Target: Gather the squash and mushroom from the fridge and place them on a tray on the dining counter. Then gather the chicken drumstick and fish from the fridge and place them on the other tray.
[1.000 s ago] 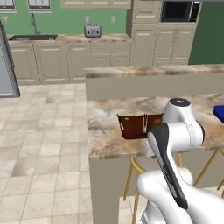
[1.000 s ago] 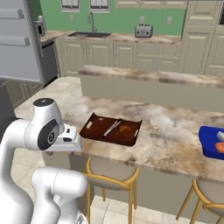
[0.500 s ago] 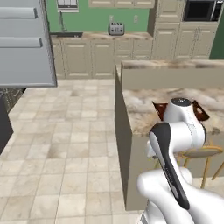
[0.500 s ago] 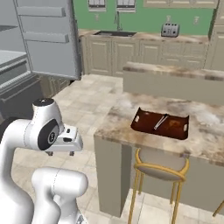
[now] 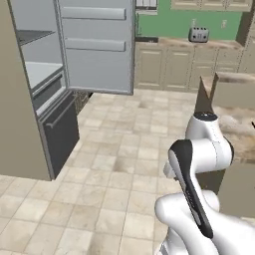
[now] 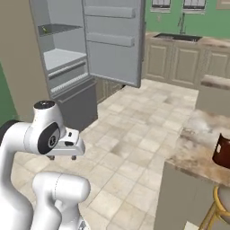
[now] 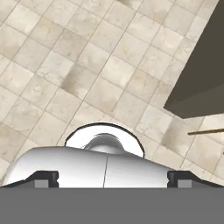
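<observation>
The fridge (image 5: 94, 50) stands open at the left, its door swung out toward the room and its grey shelves (image 6: 63, 58) showing. A small yellow-green item (image 6: 43, 30) lies on an upper shelf, too small to identify. The dining counter (image 6: 197, 146) is at the right, with one end of the other tray (image 6: 223, 150) on it. My gripper (image 7: 112, 177) hangs open over the floor tiles, tucked close to the arm (image 6: 62, 156), with nothing between its fingertips (image 7: 43, 177). The squash, mushroom, chicken drumstick, fish and the tray are out of view.
Open tiled floor (image 5: 119, 144) lies between me and the fridge. Beige wall cabinets (image 5: 169, 64) with a toaster (image 5: 198, 34) and a sink (image 6: 179, 38) run along the back. A tan panel (image 5: 20, 124) flanks the fridge. A stool (image 6: 220, 202) stands under the dining counter.
The whole picture has swung left: the base has turned away from the dining counter toward the open fridge. The arm keeps its folded pose and the gripper stays open.
</observation>
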